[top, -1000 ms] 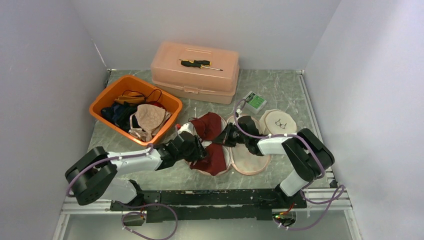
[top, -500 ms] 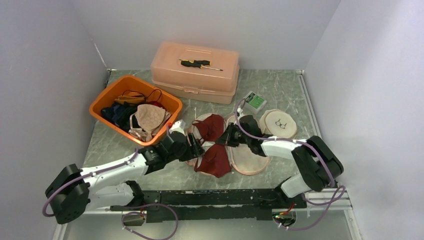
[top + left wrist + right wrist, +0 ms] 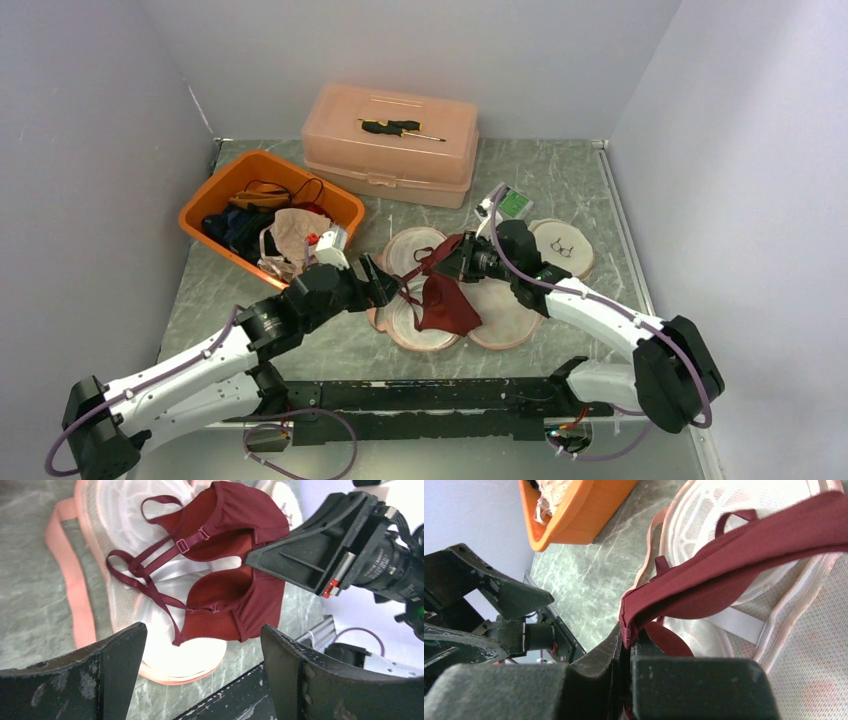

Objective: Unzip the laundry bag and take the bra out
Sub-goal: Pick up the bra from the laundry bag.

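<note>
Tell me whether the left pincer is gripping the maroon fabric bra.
No: the left wrist view shows the left pincer open, with neither finger touching the maroon fabric bra.

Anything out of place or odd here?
A screwdriver lies loose on the lid of the closed pink storage box. The maroon bra dangles by one edge from the right end effector over the opened mesh laundry bag.

Plain pale lavender-grey walls (image 3: pixel 420 40) close in the work area on the left, back and right (evenly and softly lit). The table (image 3: pixel 560 175) has a grey-green marbled top, with a pale metal strip (image 3: pixel 623 230) running along its right edge.
</note>
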Motion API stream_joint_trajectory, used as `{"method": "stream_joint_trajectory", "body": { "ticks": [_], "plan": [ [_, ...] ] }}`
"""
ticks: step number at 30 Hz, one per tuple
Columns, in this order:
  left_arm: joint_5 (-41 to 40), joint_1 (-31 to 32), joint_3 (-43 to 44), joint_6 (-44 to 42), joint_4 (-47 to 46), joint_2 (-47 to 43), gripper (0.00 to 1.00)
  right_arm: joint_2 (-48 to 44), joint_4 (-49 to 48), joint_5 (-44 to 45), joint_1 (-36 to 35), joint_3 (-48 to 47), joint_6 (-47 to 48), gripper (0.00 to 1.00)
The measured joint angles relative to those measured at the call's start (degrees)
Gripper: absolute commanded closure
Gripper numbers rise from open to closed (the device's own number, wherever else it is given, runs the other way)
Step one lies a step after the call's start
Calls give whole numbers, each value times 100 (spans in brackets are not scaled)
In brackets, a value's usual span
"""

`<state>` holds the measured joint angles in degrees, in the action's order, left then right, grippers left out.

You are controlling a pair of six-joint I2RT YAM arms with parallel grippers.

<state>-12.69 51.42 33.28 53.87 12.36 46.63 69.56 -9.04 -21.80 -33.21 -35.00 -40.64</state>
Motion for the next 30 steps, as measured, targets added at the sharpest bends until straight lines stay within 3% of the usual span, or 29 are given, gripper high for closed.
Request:
{"method": "stream_joint_trajectory", "body": {
  "ticks": [6,17,21,30],
  "plan": [
    [367,0,-769,-229,-1287,-203,7,-127,-127,-129,66,138,48,100],
    [1200,0,-892,-278,-2006,778,8,553,-345,-101,291,955,-146,100],
    [992,0,-776,-341,-1491,304,8,142,-114,-90,291,852,-13,100],
    [-549,0,413,-223,796,-1010,7,-481,479,-350,291,-219,286,100]
  ]
}}
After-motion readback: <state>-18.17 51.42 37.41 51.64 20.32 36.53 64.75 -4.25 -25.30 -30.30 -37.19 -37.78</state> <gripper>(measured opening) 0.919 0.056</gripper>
